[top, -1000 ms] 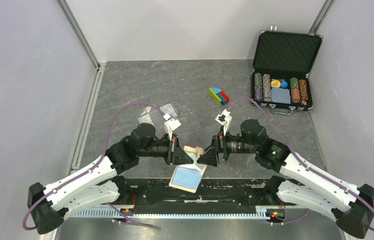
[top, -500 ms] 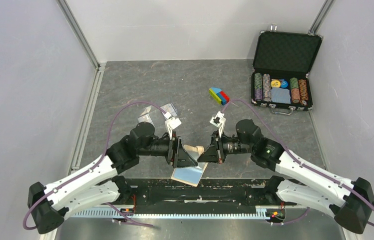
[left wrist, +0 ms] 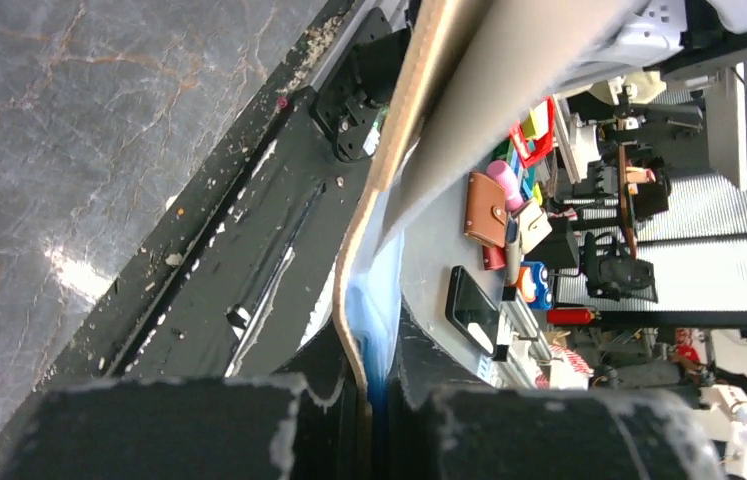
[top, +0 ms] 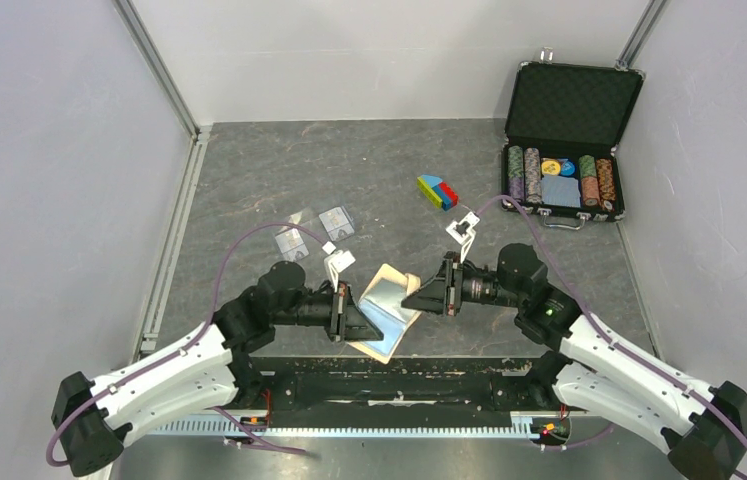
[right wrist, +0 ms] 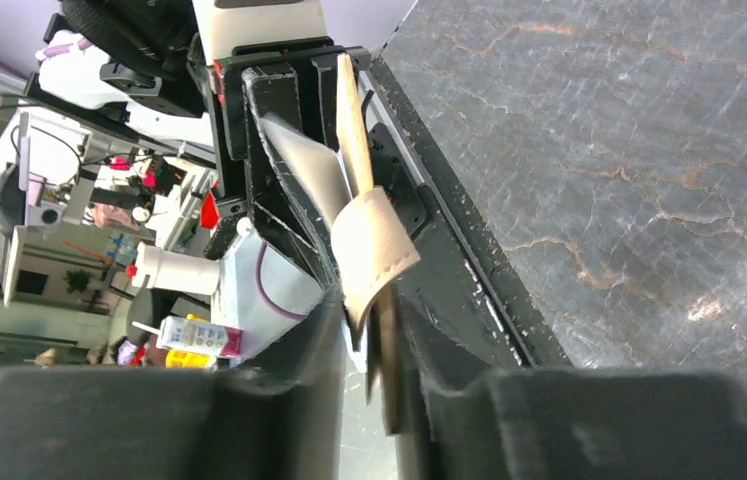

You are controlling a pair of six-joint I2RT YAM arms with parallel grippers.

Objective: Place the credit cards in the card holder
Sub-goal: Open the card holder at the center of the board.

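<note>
The tan card holder (top: 386, 310) hangs spread open between my two grippers at the table's near edge, its pale blue inside facing up. My left gripper (top: 359, 322) is shut on its left edge. In the left wrist view the tan cover (left wrist: 389, 180) and blue lining run down between the pinched jaws of that gripper (left wrist: 374, 370). My right gripper (top: 419, 297) is opening at the right side. Its wrist view shows the snap tab (right wrist: 374, 245) and the cover edge filling the gap of that gripper (right wrist: 369, 310). Two pale credit cards (top: 294, 240) (top: 337, 222) lie flat on the table behind the left arm.
An open black case (top: 571, 140) with poker chips and a blue deck stands at the back right. A small coloured block (top: 437, 191) lies mid-table. The black base rail (top: 399, 375) runs just below the card holder. Grey walls close in on both sides.
The card holder has swung from hanging low near the rail to spread open between the grippers. The right gripper went from wide open to slightly open, and the left gripper opened and shut again on the holder's edge.
</note>
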